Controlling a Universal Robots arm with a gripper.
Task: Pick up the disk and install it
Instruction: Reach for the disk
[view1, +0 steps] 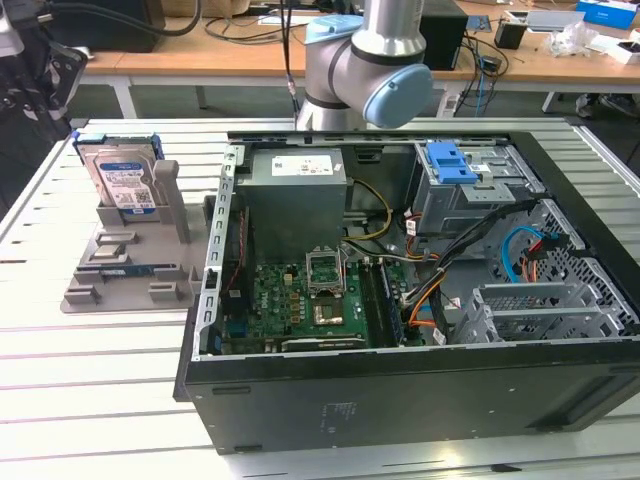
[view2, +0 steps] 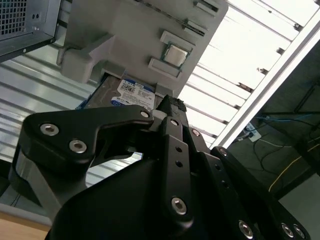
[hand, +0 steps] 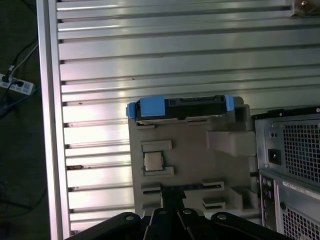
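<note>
The jaws are seen in both wrist views drawn together, with nothing clamped between them. They hang apart from the disk (hand: 180, 105), which is not touched.

The disk is stood on edge in a slot of a grey holder (hand: 200, 165), at the end of that holder nearer the jaws. In the first wrist view only its thin edge is presented: a dark strip capped by blue plastic rails, with a broader blue tab at one corner. In the second wrist view its flat silver face is partly seen just past the jaw tips, carrying a white-and-blue label with barcodes. In the exterior view the same face is shown, silver metal with the label low on it and blue rails along both sides.

A small square silver chip (hand: 152, 161) is set in a recess of the holder. The holder is placed on a ribbed metal desk (hand: 150, 50), just beside an opened computer case (view1: 400, 400), whose perforated grey panel lies to one side of the jaws. Inside the case a blue latch piece (view1: 450, 160) is seated on a grey drive bay, well apart from the disk. The arm (view1: 370, 60) is seen beyond the case.
</note>
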